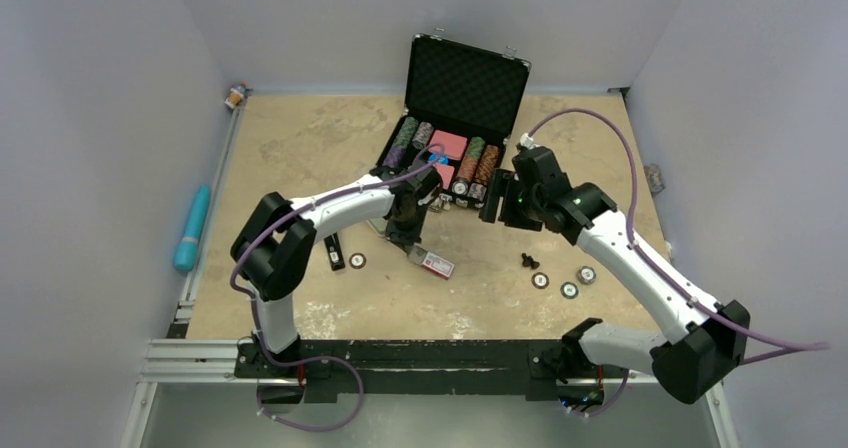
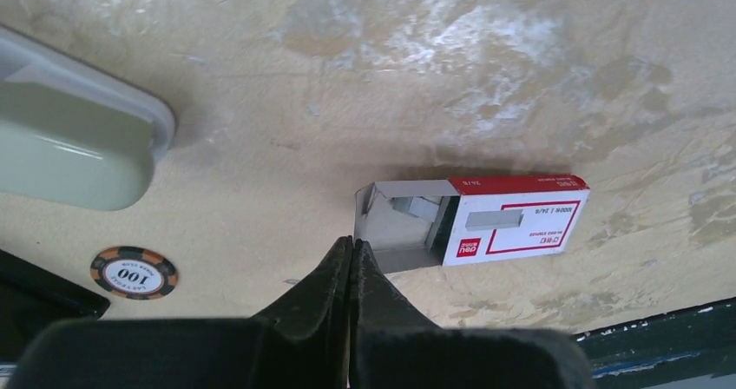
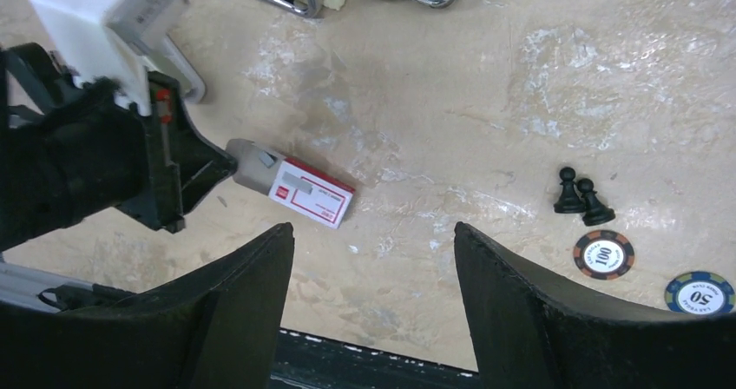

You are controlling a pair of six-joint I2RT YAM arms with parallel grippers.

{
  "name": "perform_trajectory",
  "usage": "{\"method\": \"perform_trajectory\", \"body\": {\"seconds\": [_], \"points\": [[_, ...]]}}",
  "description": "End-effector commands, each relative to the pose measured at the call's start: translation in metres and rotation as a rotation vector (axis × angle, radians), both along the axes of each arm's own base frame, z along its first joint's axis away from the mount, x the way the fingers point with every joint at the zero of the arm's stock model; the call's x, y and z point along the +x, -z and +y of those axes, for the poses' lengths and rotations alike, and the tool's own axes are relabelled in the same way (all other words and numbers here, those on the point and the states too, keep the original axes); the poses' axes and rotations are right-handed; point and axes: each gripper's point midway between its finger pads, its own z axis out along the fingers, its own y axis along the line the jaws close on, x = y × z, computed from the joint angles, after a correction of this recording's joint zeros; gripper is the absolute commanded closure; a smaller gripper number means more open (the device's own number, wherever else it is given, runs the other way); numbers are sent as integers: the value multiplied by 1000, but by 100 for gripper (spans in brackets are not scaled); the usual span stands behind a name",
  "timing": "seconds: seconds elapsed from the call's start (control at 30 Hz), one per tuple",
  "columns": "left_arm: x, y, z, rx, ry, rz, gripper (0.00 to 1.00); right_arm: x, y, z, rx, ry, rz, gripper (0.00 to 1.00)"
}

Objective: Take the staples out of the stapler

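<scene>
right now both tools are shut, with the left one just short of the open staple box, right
Not quite. Only the left tool is shut, its tips just short of the open staple box. The right tool is open: the right wrist view shows its fingers spread wide apart.

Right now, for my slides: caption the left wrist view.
Shut left gripper at the open end of a red-and-white cardboard staple box.

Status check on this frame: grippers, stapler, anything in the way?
Left gripper shut by open staple box. Right gripper open, aloft. Stapler lies ungripped, poker chip beside it.
</scene>
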Motion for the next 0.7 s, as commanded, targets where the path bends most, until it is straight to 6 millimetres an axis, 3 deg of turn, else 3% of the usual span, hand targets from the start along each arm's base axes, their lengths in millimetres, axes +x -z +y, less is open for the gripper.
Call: {"method": "perform_trajectory", "body": {"seconds": [0.0,0.07,0.13,0.2,0.23,0.27,0.4,0.53,0.67], "points": [[-6,-6,14,-16,-120,67,90,6,21,10,2,-29,27,29],[-10,-7,17,-2,-120,88,61,5,37,7,-24,-23,61,30],[-11,-11,20,1,-124,81,41,1,52,5,-44,-25,93,31],[-10,-20,22,-9,-120,55,29,-3,61,4,-49,-24,113,33],[-9,-27,23,-15,-117,38,29,-4,63,5,-40,-26,116,35],[-8,-33,24,-22,-113,24,33,-6,64,6,-31,-28,118,37],[4,-52,45,-20,-152,-38,69,-12,70,15,20,-61,132,43],[12,-50,70,9,-165,-56,99,-24,81,31,80,-124,161,54],[12,-34,64,-16,-93,-37,100,-35,89,51,154,-194,179,71]]}}
